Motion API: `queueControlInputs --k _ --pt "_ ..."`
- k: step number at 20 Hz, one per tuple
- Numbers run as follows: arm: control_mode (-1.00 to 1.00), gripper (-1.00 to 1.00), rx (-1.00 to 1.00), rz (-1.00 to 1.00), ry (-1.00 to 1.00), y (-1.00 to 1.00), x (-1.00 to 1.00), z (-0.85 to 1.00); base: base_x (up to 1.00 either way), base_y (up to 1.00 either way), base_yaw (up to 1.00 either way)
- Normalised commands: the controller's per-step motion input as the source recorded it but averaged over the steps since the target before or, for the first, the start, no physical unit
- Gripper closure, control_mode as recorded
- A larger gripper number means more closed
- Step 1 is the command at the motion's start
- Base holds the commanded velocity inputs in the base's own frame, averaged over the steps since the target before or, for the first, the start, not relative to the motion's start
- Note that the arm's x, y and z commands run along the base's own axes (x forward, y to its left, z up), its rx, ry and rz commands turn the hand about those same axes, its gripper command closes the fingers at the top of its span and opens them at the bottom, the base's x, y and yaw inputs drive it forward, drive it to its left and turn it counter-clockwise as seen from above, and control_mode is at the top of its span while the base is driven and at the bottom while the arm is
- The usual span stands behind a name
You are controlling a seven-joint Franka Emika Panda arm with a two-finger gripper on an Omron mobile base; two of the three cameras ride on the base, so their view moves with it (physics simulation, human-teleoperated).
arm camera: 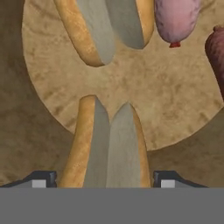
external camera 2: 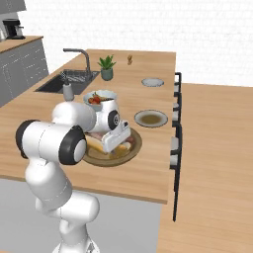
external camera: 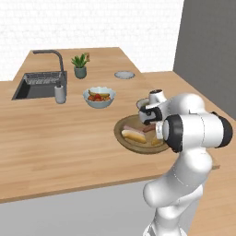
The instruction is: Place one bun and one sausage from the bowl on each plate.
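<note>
while the gripper (arm camera: 105,181) hangs low over the wooden bowl (arm camera: 175,100), its tips stand apart at either side of a split bun (arm camera: 107,144) at six o'clock; another bun (arm camera: 103,28) lies at twelve, a pink sausage (arm camera: 175,19) at one.

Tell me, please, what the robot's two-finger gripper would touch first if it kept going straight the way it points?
Most likely the golden-tan split bun lying between the two-finger gripper tips in the brown wooden bowl, though exact depth is unclear.
</note>
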Motion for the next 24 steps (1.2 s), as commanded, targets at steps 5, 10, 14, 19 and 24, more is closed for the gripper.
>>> queueControlInputs --k 5,10,14,19,24 --pt "-1.00 1.00 0.00 0.00 -0.02 0.01 -0.05 0.01 0.00 0.00 0.00" --pt "-1.00 1.00 0.00 0.00 -0.06 0.25 -0.47 0.98 0.00 0.00 0.00" --pt "-1.00 1.00 0.00 0.00 -0.03 0.64 -0.62 0.98 0.00 0.00 0.00" --pt "-1.00 1.00 0.00 -0.08 -0.02 0.65 -0.87 0.74 0.00 0.00 0.00" --pt "-1.00 1.00 0.12 -0.18 -0.03 0.34 -0.81 0.23 0.00 0.00 0.00"
